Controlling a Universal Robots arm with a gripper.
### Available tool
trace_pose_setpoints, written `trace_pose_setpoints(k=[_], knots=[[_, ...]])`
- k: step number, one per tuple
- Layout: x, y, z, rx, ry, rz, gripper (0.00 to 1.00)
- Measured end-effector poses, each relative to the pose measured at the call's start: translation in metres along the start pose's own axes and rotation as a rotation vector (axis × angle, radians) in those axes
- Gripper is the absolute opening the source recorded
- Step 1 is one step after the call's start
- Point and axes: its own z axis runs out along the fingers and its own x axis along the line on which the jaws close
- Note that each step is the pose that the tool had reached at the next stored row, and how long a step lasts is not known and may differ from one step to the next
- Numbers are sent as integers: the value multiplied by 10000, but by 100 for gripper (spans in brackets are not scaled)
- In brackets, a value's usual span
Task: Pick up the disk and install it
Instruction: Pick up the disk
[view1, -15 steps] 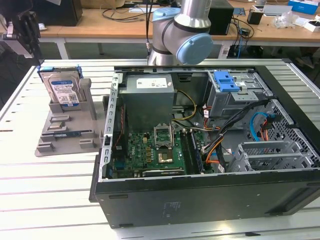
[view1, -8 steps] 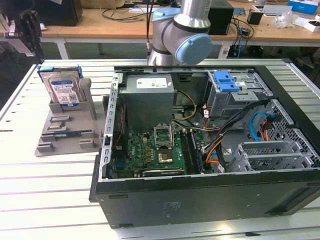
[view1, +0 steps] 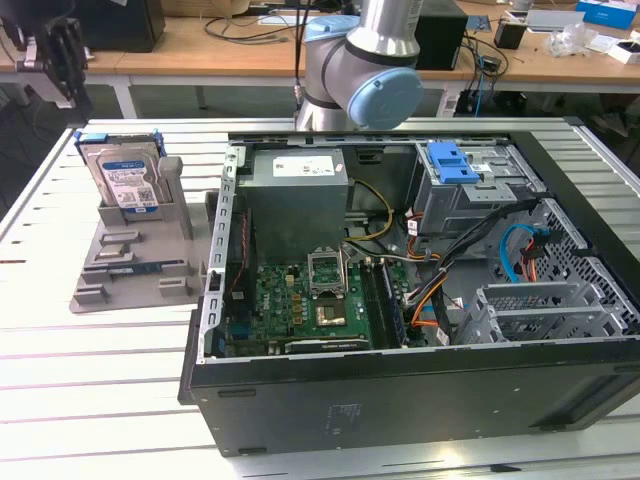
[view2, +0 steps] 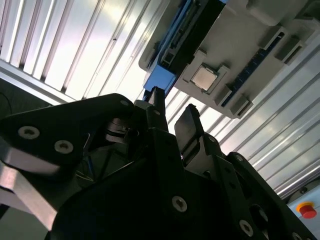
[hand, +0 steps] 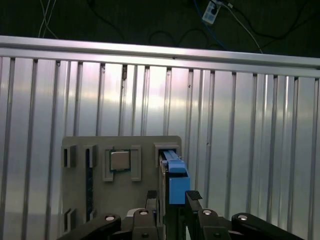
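Disk (hand: 177, 180) upright in holder (hand: 80, 147), centred beyond end effector (hand: 172, 195)

**Lighting: bright from overhead, strong glare on metal**

Exterior view: even light from above. The table (view1: 100, 380) slats wash out almost white, and the computer case (view1: 400, 400) is shadowed inside. Second wrist view: hot glare streaks on the slats, with the pincer (view2: 174, 102) a near-black silhouette. First wrist view: the far background is dark.

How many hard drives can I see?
1: the silver metal hard drive in a blue plastic bracket stands upright in the grey plastic holder, at the exterior view's left of the open black computer case. The grey metal cage may hide others.
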Motion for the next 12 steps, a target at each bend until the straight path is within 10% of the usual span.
trace_pose_setpoints(k=[12], knots=[[-155,-29,41,0,0,0,36]])
